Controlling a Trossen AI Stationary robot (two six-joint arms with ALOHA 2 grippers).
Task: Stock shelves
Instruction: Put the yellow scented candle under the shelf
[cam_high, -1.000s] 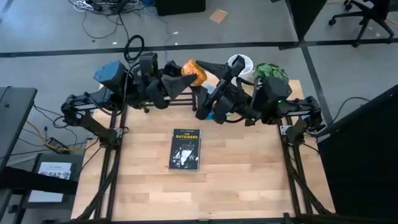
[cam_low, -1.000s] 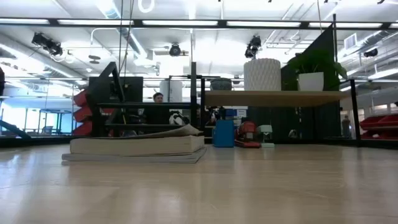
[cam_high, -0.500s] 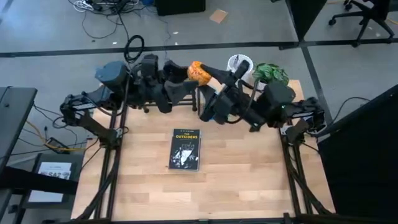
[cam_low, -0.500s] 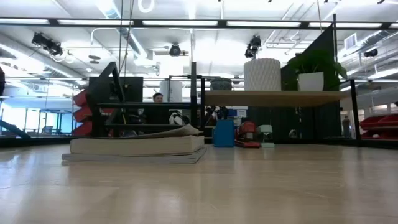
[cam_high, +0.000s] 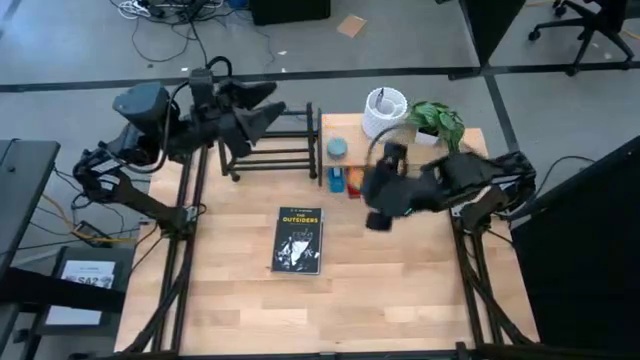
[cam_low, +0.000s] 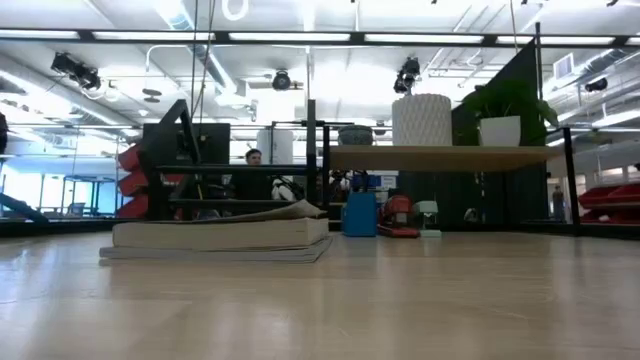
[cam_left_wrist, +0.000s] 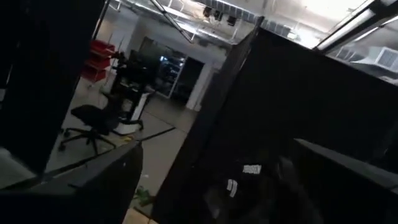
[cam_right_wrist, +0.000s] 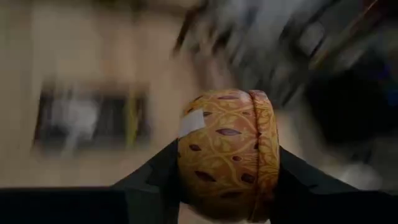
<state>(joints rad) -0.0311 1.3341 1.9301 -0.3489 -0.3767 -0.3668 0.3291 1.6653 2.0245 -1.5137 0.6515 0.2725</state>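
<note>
We see the black metal-bar rack (cam_high: 272, 152) standing at the far edge of the counter (cam_high: 380, 290), left of centre in the high view. Its long axis runs side to side across the counter, with an upright end frame at each end. In the low view the rack (cam_low: 235, 185) shows as dark horizontal bars between those uprights, and we can make out no item resting on them.

Just beside it to the right sits the light wooden board (cam_high: 345, 125) on black legs, also lying side to side. It carries a white ribbed pot (cam_high: 385, 108) and a leafy green plant (cam_high: 436, 118) in a white pot. Under the board stand a blue container (cam_low: 359, 213) and a small red item (cam_low: 399, 216).

The right claw (cam_right_wrist: 227, 186) grips an orange patterned ball (cam_right_wrist: 227, 152) with brown leaf-like marks, its dark fingers (cam_right_wrist: 155, 180) pressed against both sides. In the high view this claw (cam_high: 382, 205) hangs over the counter in front of the board, clear of both shelves.

The left claw (cam_high: 262, 100) is raised over the rack's left end, pointing toward the right. We cannot tell whether it is open or closed.

A dark book (cam_high: 299, 240) lies flat near the counter's middle, well apart from both shelves.
</note>
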